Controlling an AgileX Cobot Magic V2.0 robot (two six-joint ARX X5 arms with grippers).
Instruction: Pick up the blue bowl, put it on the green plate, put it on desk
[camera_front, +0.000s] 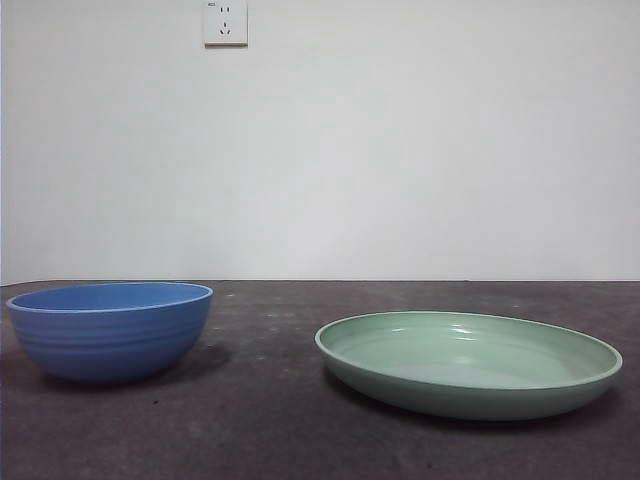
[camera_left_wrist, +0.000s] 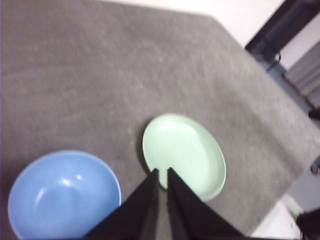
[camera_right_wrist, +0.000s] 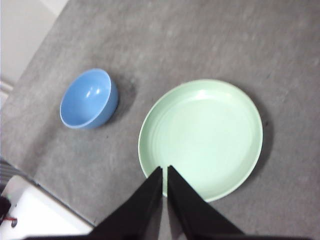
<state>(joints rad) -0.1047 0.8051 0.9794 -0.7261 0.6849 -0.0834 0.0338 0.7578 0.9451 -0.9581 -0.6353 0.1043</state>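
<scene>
Jaws on the left gripper (camera_left_wrist: 163, 171) are sitting nearly closed, gripping nothing, hanging high above the desk (camera_front: 270, 420). Left to right in the front view, the blue bowl (camera_front: 110, 330) and green plate (camera_front: 468, 362) are resting apart. The right gripper (camera_right_wrist: 164, 169) is hovering likewise, nearly closed and empty.
</scene>
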